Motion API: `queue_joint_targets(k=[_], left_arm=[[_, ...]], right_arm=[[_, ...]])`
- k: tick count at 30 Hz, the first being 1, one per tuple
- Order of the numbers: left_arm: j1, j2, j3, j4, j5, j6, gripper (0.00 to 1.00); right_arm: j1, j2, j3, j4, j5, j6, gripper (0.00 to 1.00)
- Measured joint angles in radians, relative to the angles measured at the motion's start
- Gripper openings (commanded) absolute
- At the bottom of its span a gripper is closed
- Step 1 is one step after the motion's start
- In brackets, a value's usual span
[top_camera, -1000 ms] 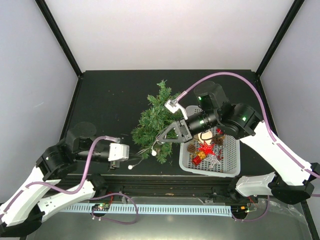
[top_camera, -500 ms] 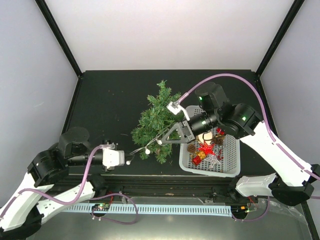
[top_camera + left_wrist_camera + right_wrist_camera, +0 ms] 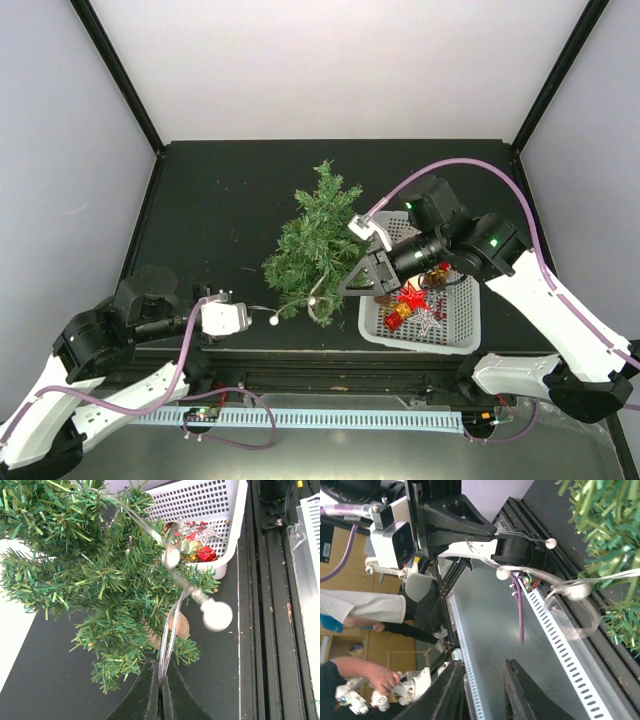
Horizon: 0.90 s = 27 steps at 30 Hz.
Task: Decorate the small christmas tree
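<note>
Parted since a second ago, the right gripper (image 3: 347, 290) is held empty just left of the basket (image 3: 415, 343). The tree (image 3: 312, 240) is laid there too. A light string (image 3: 216, 614) is pinched by the left gripper (image 3: 160, 700).

Bristly tree (image 3: 315, 240), smooth plastic basket (image 3: 416, 343)

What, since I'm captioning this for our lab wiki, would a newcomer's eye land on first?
The small christmas tree stands out first, lying bright green in the middle of the black table. Right beside it is the white basket of red and silver ornaments. A clear light string runs from the tree's branches into the shut left gripper, while the right gripper hovers open near the tree's base end.
</note>
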Motion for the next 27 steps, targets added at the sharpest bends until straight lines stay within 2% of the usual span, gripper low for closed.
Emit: queue_joint_targets(k=[4,8,10,14,21,27], left_arm=[[0.006,0.000,-0.010,-0.004,-0.017,0.000,0.02],[0.011,0.000,-0.015,-0.010,-0.035,0.000,0.02],[0.013,0.000,-0.016,-0.011,-0.050,0.002,0.02],[0.017,-0.009,-0.017,-0.026,-0.093,0.004,0.02],[0.027,-0.046,-0.027,-0.046,-0.189,-0.007,0.01],[0.084,-0.037,-0.094,-0.039,-0.263,-0.013,0.02]], right_arm=[[-0.001,0.003,0.006,-0.010,0.014,-0.018,0.39],[-0.004,0.001,0.023,-0.016,0.045,-0.025,0.59],[-0.017,-0.010,0.028,-0.011,0.071,-0.025,0.63],[-0.052,-0.056,0.028,0.006,0.124,-0.009,0.67],[-0.066,-0.106,0.028,0.053,0.205,0.010,0.67],[-0.081,-0.108,0.028,0.061,0.325,0.019,0.67]])
